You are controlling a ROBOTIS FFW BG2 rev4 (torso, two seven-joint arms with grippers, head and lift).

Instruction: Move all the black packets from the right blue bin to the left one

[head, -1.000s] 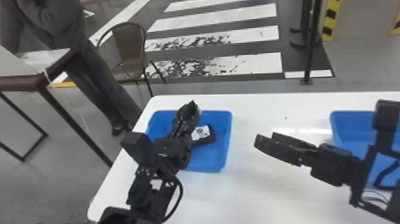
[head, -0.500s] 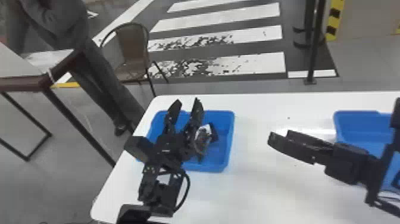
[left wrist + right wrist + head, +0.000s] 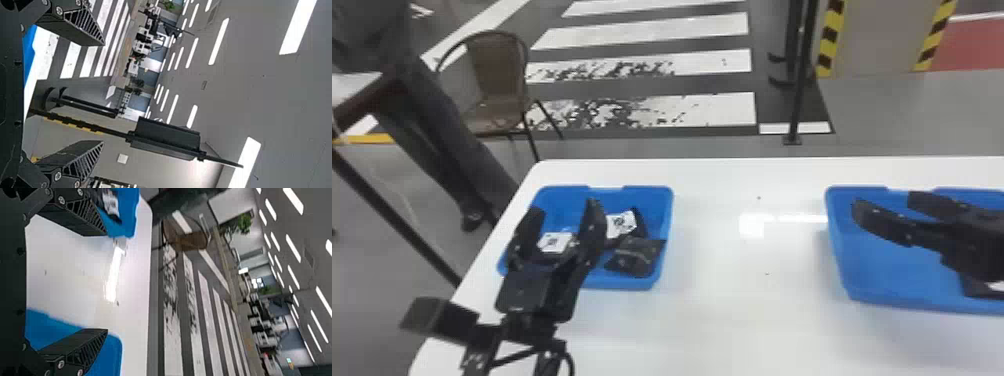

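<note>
The left gripper (image 3: 563,206), released over the left bin (image 3: 661,212), may drag packets (image 3: 634,257) if it swings too low; the right gripper (image 3: 885,202) is also released.

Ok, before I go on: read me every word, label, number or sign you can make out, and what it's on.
No text is readable.
White label on the black packet seen between the left gripper's fingers: dark marks, too blurred.
White label on the packet beside it in the left bin: same.
Third packet: no print legible.
White patch near the right gripper: can't tell.
</note>
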